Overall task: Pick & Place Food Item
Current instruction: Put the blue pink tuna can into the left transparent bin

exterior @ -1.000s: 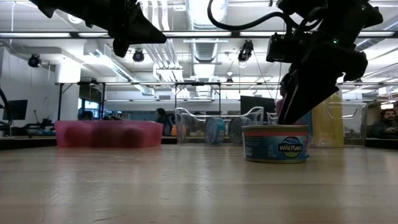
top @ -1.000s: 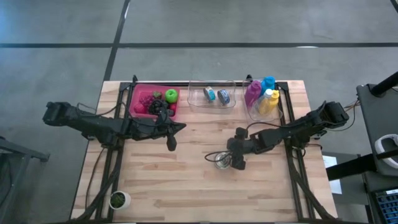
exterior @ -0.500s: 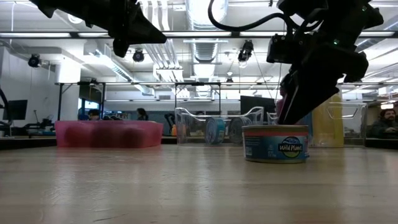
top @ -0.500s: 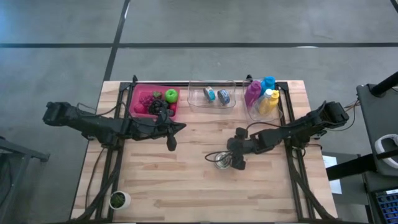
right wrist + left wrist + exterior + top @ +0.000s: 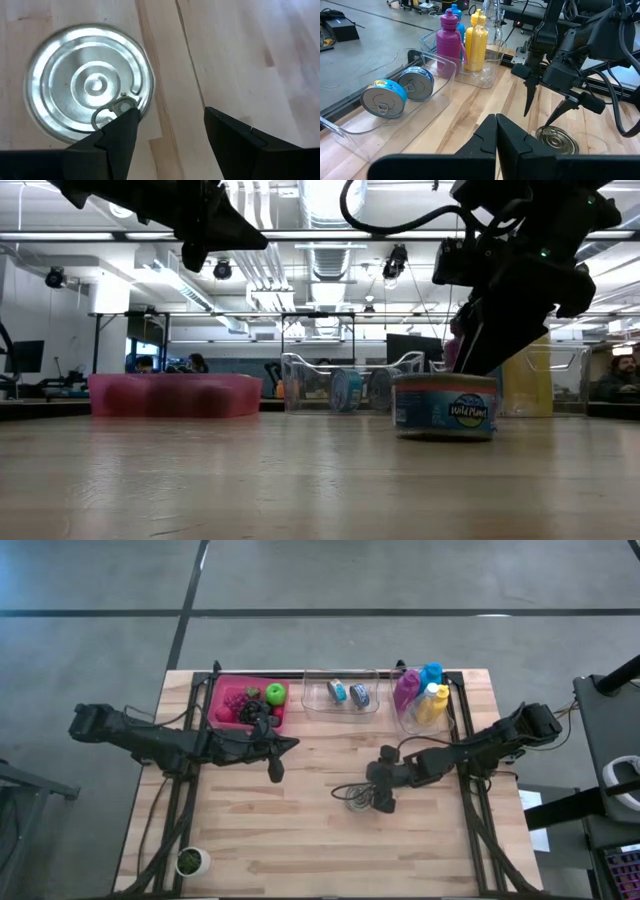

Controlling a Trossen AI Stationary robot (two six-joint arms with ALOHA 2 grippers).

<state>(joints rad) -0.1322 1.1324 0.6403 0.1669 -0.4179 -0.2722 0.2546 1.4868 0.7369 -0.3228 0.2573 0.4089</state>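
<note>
Two dark arms reach over a wooden tabletop point(image 5: 300, 830). On the left, near the front edge, sits a small white pot point(image 5: 190, 861) with green in it. The left claw point(image 5: 275, 772) hangs above the tabletop with its fingers pressed together, holding nothing. Just behind it is a pink bin point(image 5: 245, 703) with a green apple point(image 5: 275, 693) and dark fruit inside.

Next along the back edge is a clear tray point(image 5: 340, 695) with two blue cans point(image 5: 397, 92) lying on their sides. Then comes a second clear bin holding bottles point(image 5: 425, 695): purple, blue and yellow.

In the middle, a tin can point(image 5: 357, 799) stands upright on the tabletop, its silver lid and pull ring facing up. The right claw point(image 5: 383, 800) is just beside it on the right, fingers apart. One fingertip point(image 5: 122, 125) is over the lid's edge by the ring. The claw is not holding the can.
</note>
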